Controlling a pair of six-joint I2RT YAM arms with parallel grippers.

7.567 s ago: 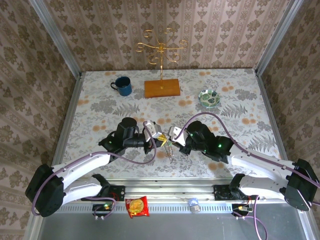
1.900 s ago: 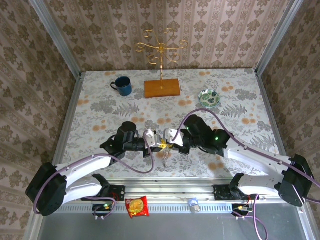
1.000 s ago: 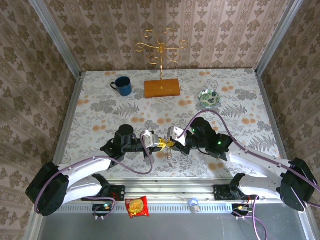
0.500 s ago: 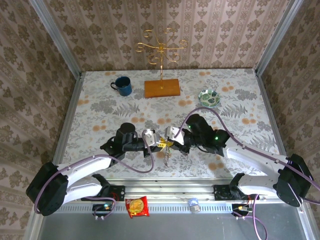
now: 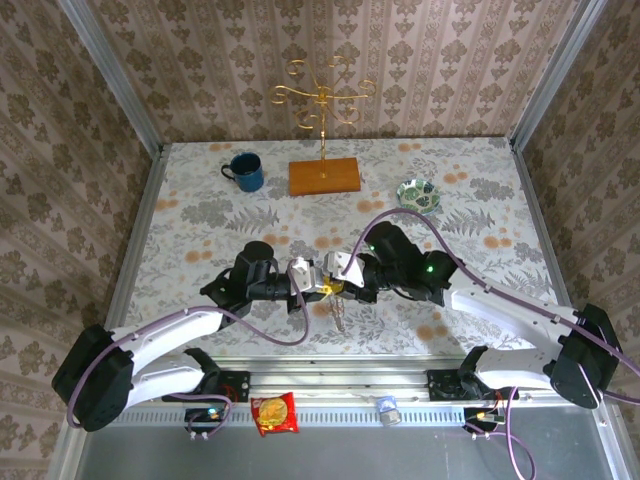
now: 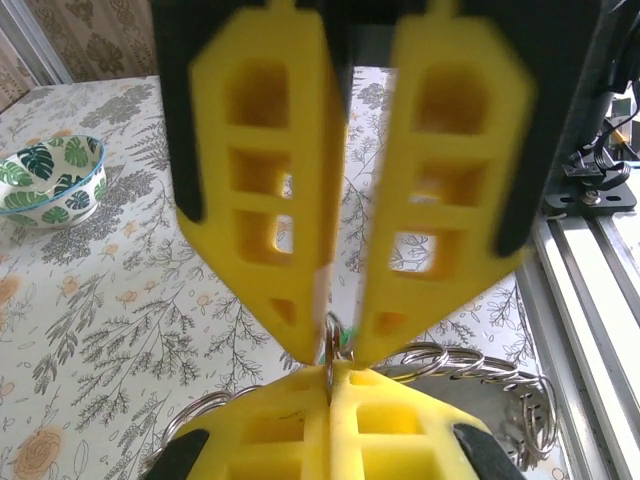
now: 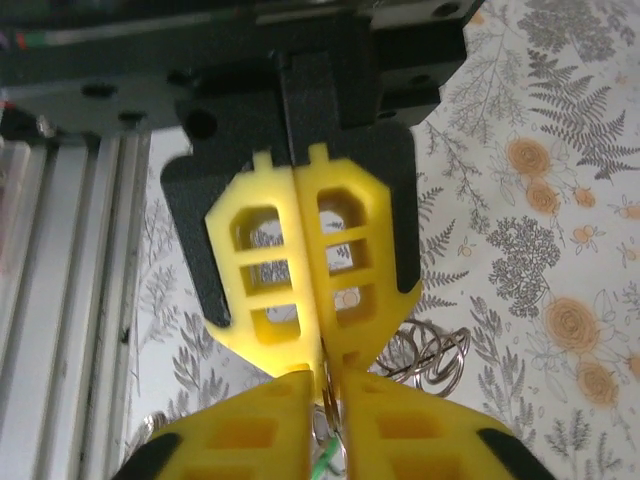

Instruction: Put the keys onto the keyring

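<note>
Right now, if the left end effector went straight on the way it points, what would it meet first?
The right end effector: its yellow fingertips sit directly ahead of the left end effector, almost tip to tip, with a thin metal ring between them. Whether the tips touch is unclear.

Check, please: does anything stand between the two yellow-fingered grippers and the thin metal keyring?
Nothing visible does. The left yellow-fingered gripper is shut on the thin metal keyring, and the tips of the right yellow-fingered gripper flank the same ring, tip to tip.
</note>
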